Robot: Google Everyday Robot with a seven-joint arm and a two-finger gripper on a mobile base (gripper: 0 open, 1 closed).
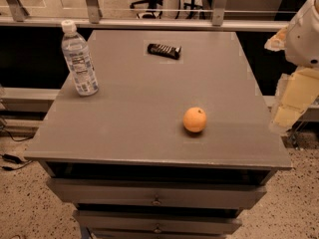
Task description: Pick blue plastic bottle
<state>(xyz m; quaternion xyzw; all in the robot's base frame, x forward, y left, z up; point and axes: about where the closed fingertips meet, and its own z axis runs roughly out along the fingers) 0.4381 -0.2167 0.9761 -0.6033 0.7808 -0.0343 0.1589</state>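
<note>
In the camera view, a grey cabinet top (149, 108) was seen from above and in front, with drawers (157, 193) set below its front edge. The blue plastic bottle (79, 59) was found standing at about ten o'clock on the top, close to the left edge. It was upright with a slight lean, its white cap was screwed on and a pale printed label was wrapped round its middle. Nothing was touching it.

An orange (194, 119) was placed at about four o'clock on the top, well apart from the bottle and near the front right. A dark wrapped bar (164, 50) was laid flat at about twelve o'clock, near the far edge, apart from both other items.

The gripper (288, 108) was seen at three o'clock, outside the right edge of the cabinet top and not over it. It was hung below the white arm (305, 31) that entered from the upper right corner. It was held well apart from the bottle, with the orange nearer to it. Whether the gripper was open or closed could not be told, and nothing was seen held in it.

A metal railing (149, 21) was run behind the far edge, and a speckled floor (25, 208) was visible at seven o'clock
</note>
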